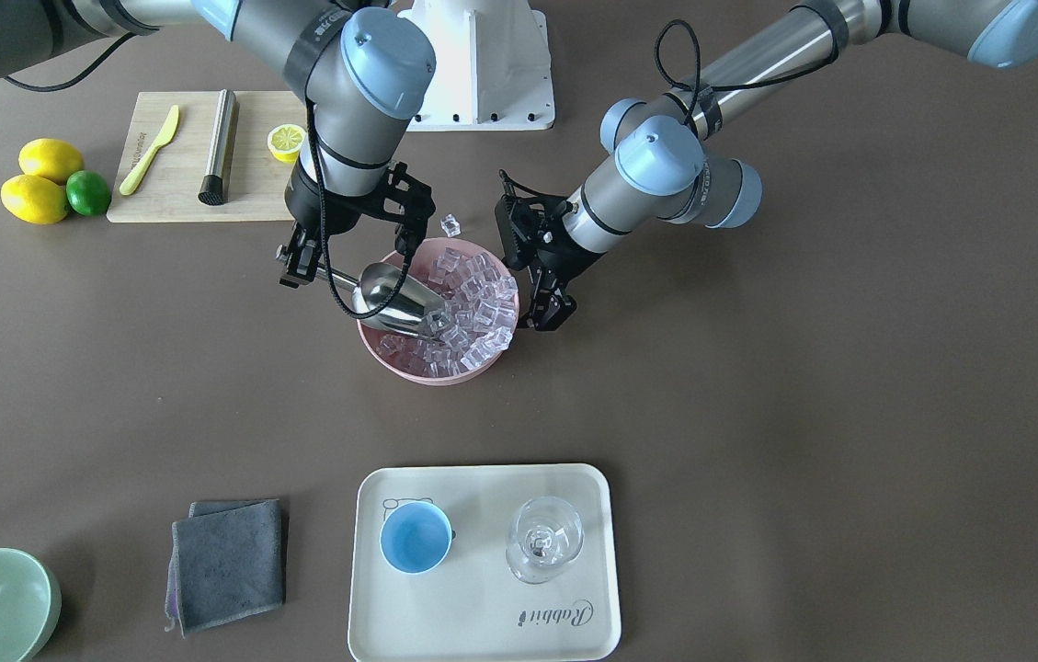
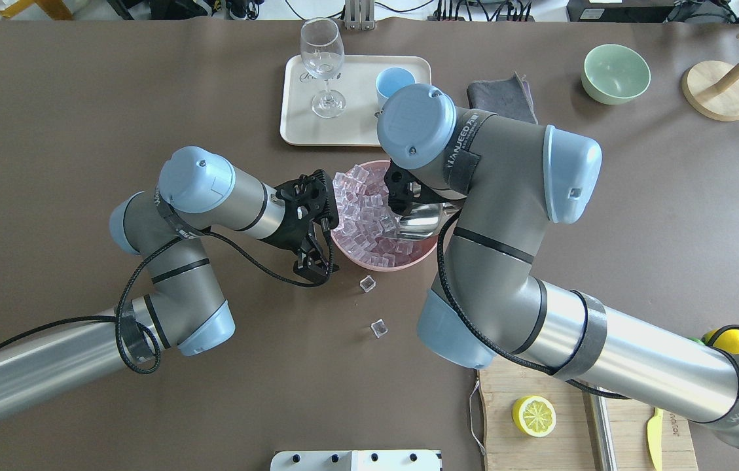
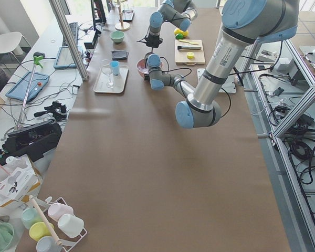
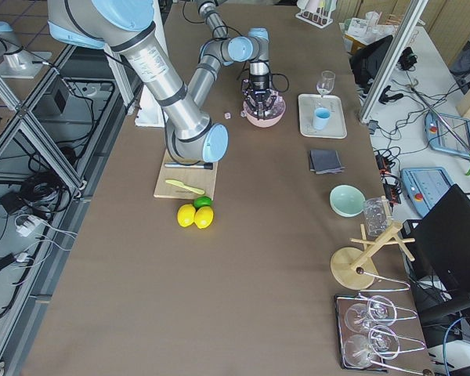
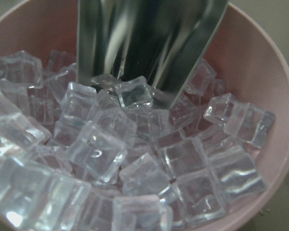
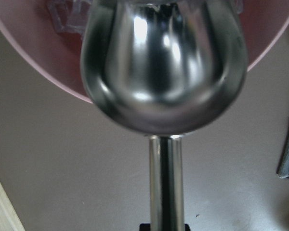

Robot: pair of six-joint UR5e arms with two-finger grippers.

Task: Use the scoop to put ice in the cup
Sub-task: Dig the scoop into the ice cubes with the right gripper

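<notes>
Brown matting is spread over the whole bench (image 1: 758, 414), and at its middle the clear, glassy ice cubes (image 1: 477, 303) are heaped in a round pink bowl (image 1: 431, 375). Two stray cubes (image 2: 367, 283) are seen lying on the robot's side of it. The shiny silver metal scoop (image 1: 390, 296) is laid mouth-first into the heap, with one cube seen at its lip in the left wrist view, and its thin handle is clamped in the right tool (image 1: 312, 268). The left tool (image 1: 544, 311) is set against the bowl's rim on the other side; it is wide open, not closed on that rim. The small round light-blue cup (image 1: 416, 538) is seen empty on a cream rectangular tray (image 1: 482, 634), well apart from the bowl and just beside a clear stemmed glass (image 1: 544, 540). The loading step is judged to be in hand. A lift with the trough kept level would be called for next, then a carry to the cup and a slow tip, since the cup's mouth is small. "Rabbit" can be read on the tray and "WANJEED" on a black strap (image 2: 464, 140) around the right arm (image 2: 605, 340); the print on the wooden board (image 1: 178, 198) cannot be made out.
</notes>
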